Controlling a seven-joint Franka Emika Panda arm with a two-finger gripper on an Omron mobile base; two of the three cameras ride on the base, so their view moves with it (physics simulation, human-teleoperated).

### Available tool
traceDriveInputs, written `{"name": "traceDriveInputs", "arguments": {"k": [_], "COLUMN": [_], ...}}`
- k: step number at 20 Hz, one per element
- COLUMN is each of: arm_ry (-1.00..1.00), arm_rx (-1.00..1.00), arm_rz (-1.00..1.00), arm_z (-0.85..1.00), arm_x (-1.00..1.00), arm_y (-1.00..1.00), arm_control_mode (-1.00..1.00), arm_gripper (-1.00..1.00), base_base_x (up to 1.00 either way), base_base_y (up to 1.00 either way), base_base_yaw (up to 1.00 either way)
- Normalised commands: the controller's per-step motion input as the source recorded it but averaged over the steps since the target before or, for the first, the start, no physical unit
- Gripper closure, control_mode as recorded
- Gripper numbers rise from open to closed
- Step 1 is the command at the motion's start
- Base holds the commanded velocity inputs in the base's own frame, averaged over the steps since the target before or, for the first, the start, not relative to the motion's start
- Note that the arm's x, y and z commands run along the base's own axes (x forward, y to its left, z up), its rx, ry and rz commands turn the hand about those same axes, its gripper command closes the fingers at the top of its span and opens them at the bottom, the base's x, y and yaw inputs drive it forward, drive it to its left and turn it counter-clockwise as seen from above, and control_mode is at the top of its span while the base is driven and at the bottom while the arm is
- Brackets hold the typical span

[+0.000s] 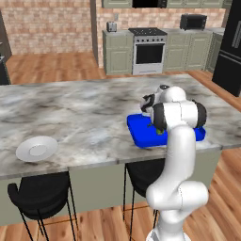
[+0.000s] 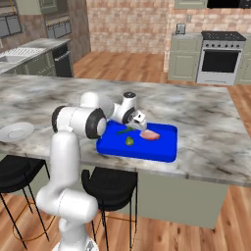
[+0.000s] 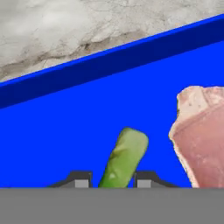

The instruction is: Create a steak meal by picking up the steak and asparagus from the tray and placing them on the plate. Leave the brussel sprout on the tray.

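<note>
1. The tray (image 2: 162, 147) is a glossy, bright blue rectangle with a raised rim, lying on a grey-veined marble counter (image 1: 84, 113) near its front edge.
2. In the hand view, the asparagus (image 3: 124, 158) is a smooth, pale-green stalk with a rounded tip. Its long axis runs from about 7 o'clock up to 1 o'clock, tip toward the tray's far wall.
3. The gripper (image 3: 113, 180) straddles the stalk's lower end; one dark fingertip sits just to each side of it, close against it. The jaws have pinched in on the asparagus, though whether the pads truly press it I cannot tell.
4. The steak (image 3: 203, 135) is a flat pinkish slab with a paler, lumpy edge, lying at 3 o'clock from the stalk, near it but apart, on the tray floor.
5. In the right base view, the brussel sprout (image 2: 130, 141), a small yellow-green ball, rests on the tray at between 8 and 9 o'clock from the steak, toward the tray's front rim.
6. The plate (image 1: 36, 148), round, white and shallow, sits well apart at 9 o'clock from the tray in the left base view, close to the counter's front edge, with bare marble between them.
</note>
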Motion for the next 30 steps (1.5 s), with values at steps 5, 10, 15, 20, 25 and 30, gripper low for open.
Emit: {"name": "traceDriveInputs", "arguments": {"k": [5,10,15,20,25,30], "arm_ry": [-0.19,-0.13,-0.02,0.0,0.0,0.01], "arm_rx": [0.0,0.0,0.0,0.0,0.0,0.0], "arm_rz": [0.0,0.0,0.0,0.0,0.0,0.0], "arm_z": [0.87,0.7,0.62,0.76,0.63,0.17], "arm_x": [-0.87,-0.81,-0.84,-0.74,-0.62,-0.41], "arm_y": [0.6,0.78,0.87,0.89,0.93,0.93], "arm_control_mode": [-1.0,-1.0,-1.0,-1.0,-1.0,-1.0], "arm_gripper": [1.0,1.0,1.0,1.0,1.0,1.0], "base_base_x": [0.0,0.0,0.0,0.0,0.0,0.0], "base_base_y": [0.0,0.0,0.0,0.0,0.0,0.0], "base_base_yaw": [0.0,0.0,0.0,0.0,0.0,0.0]}}
